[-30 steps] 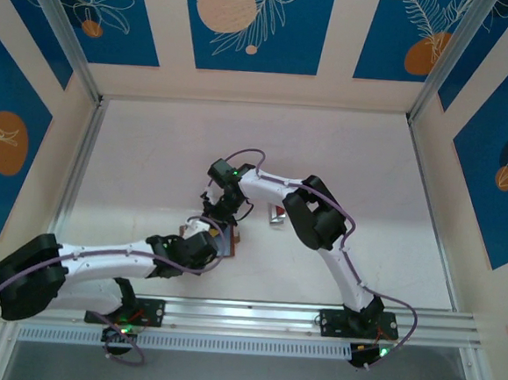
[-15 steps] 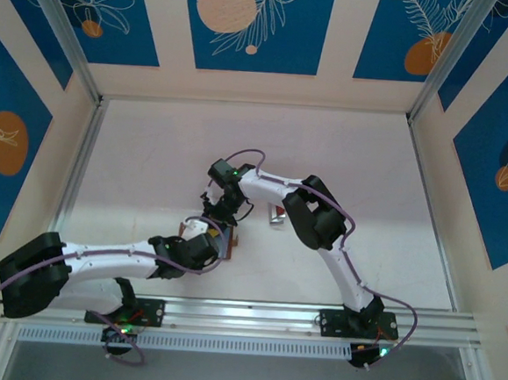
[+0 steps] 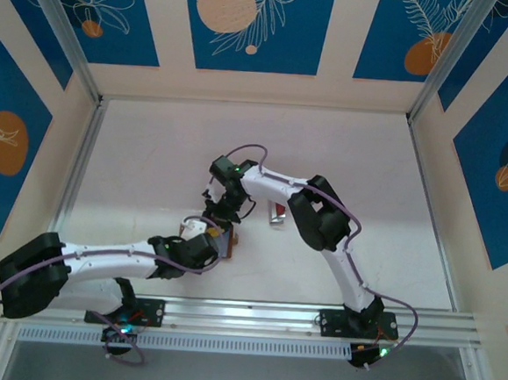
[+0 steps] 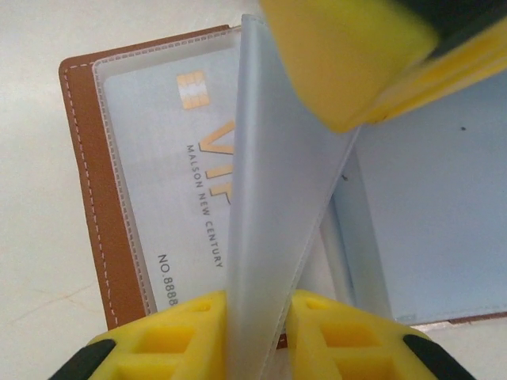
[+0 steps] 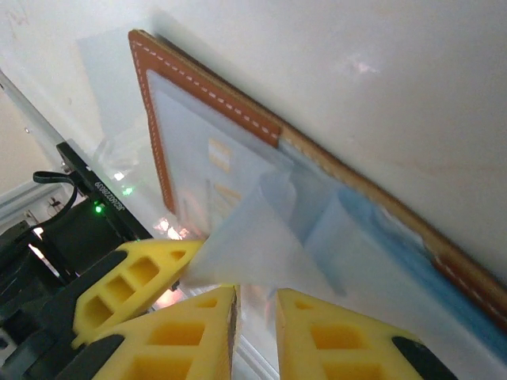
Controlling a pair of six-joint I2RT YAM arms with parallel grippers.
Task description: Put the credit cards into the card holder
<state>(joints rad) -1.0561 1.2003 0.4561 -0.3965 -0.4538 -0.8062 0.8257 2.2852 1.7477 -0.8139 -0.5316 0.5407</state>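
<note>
Holder (image 4: 87, 198) open on desk (image 4: 32, 277). Left gripper (image 4: 260, 299): jaws clamped on clear sleeve (image 4: 269, 182) standing upright over holder. Right gripper (image 5: 255, 297): jaws slightly apart, just over holder.

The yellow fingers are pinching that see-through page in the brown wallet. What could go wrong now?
1. The left gripper pinches the clear sleeve, which stands up from the card holder. Pulling too hard might crease or tear it, or drag the holder along.
2. The right gripper sits very close to the same sleeve, so the two could bump.
3. The VIP card lies in a clear pocket; if the holder tips, it might slide out.
</note>
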